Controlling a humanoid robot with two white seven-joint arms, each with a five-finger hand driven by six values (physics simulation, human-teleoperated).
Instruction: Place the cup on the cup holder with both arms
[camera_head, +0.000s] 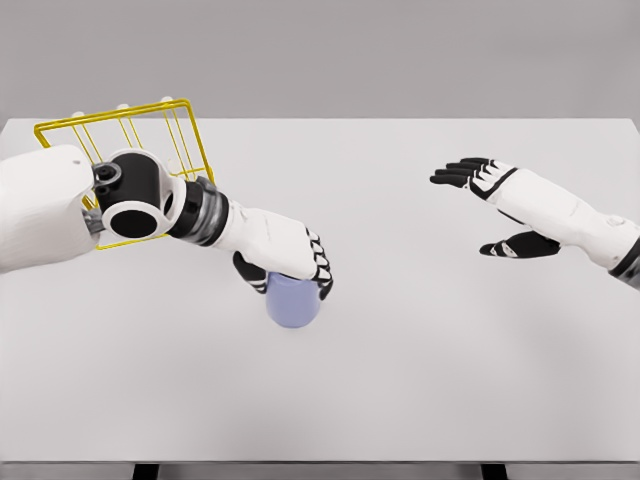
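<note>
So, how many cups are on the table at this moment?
1. The cup, pale blue, stands left of the table's middle, under the left hand, whose fingers close over its top. The left arm hides part of the yellow wire holder, so something could be hidden there.

Left robot hand (285, 255) clasped over lilac cup (293, 302), right robot hand (505, 205) spread, yellow wire cup holder (150, 135) behind.

Cup (293, 302): smooth matt lavender, plastic-looking; cup holder (160, 135): thin yellow wire, slightly glossy, metal-like; table (420, 360): flat matt light-grey top, no texture; left hand (285, 258) and right hand (500, 205): smooth white hard shells with black matt fingers.
</note>
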